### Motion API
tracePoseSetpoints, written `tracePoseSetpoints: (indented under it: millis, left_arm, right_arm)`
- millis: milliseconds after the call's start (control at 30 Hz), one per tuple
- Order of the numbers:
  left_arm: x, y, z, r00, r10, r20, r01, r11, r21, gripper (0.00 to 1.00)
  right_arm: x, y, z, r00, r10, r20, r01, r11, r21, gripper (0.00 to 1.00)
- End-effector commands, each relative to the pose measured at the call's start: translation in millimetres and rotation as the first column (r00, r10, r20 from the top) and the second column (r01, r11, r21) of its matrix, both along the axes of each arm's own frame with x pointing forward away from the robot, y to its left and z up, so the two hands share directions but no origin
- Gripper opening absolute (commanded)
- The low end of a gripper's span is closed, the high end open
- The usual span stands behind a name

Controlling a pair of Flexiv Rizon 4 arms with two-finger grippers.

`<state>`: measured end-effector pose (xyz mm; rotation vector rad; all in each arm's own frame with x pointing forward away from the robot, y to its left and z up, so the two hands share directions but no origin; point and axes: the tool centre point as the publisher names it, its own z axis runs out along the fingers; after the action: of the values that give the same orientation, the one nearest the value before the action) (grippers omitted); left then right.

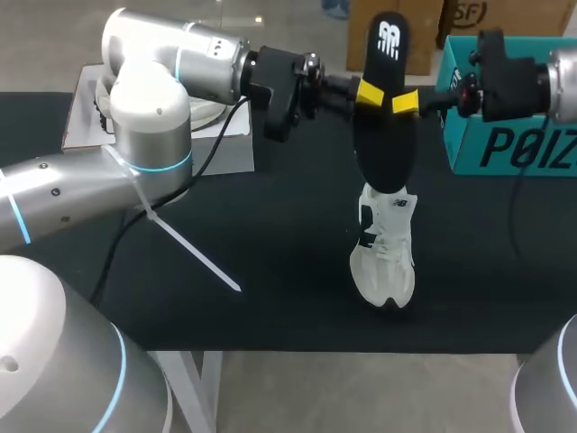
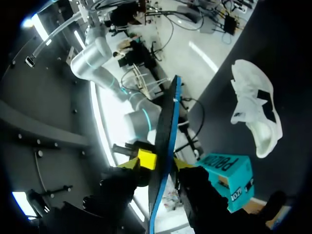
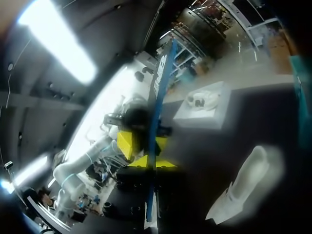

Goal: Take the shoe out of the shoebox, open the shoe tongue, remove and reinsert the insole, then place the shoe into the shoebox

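A black insole (image 1: 386, 108) hangs upright in the air above the white shoe (image 1: 386, 253), which lies on the black table with its toe toward the front edge. My right gripper (image 1: 405, 102) is shut on the insole's middle from the right. My left gripper (image 1: 370, 92) is at the same spot from the left, open, its fingers standing a little off the insole on both sides. In the left wrist view the insole (image 2: 165, 122) runs edge-on between my left gripper (image 2: 156, 165), with the shoe (image 2: 256, 117) beyond. The right wrist view shows my right gripper (image 3: 148, 156) pinching the insole (image 3: 158, 92).
The teal shoebox (image 1: 505, 144) stands at the back right, behind my right arm, and shows as the shoebox (image 2: 226, 178) in the left wrist view. A white flat box (image 1: 90, 117) sits at the back left under my left arm.
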<state>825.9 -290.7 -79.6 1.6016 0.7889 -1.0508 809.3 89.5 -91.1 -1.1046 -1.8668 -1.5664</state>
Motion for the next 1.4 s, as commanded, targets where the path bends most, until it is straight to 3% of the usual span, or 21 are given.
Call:
tracePoseSetpoints:
  millis: [33, 267, 467, 833, 1000, 1400]
  left_arm:
    - [0.2, -1, -1, 1.0, 0.0, 0.002, 0.0, 1.0, -0.001, 1.0]
    - [0.2, -1, -1, 1.0, 0.0, 0.002, 0.0, 1.0, -0.001, 1.0]
    - [-9.5, 26, 5, 0.98, 0.026, -0.197, -0.013, 0.998, 0.065, 1.0]
    - [-22.5, 76, -9, 0.893, 0.158, -0.421, -0.101, 0.983, 0.154, 1.0]
    - [-19.6, 91, -10, 0.874, 0.226, -0.429, -0.161, 0.97, 0.184, 1.0]
    - [-19.6, 91, -10, 0.874, 0.226, -0.429, -0.161, 0.97, 0.184, 1.0]
  right_arm:
    - [-4.8, -4, -2, 1.0, -0.024, -0.003, 0.024, 0.999, -0.032, 0.0]
    - [-1.5, -10, -6, 0.999, -0.045, -0.008, 0.044, 0.998, -0.051, 0.0]
    - [0.7, -15, -8, 0.998, -0.055, -0.008, 0.055, 0.997, -0.061, 0.0]
    - [5.7, -27, -10, 0.996, -0.087, -0.01, 0.085, 0.992, -0.094, 0.0]
    - [5.8, -32, -12, 0.995, -0.102, -0.013, 0.101, 0.991, -0.093, 0.0]
    - [2.7, -34, -14, 0.992, -0.124, -0.023, 0.122, 0.99, -0.075, 0.0]
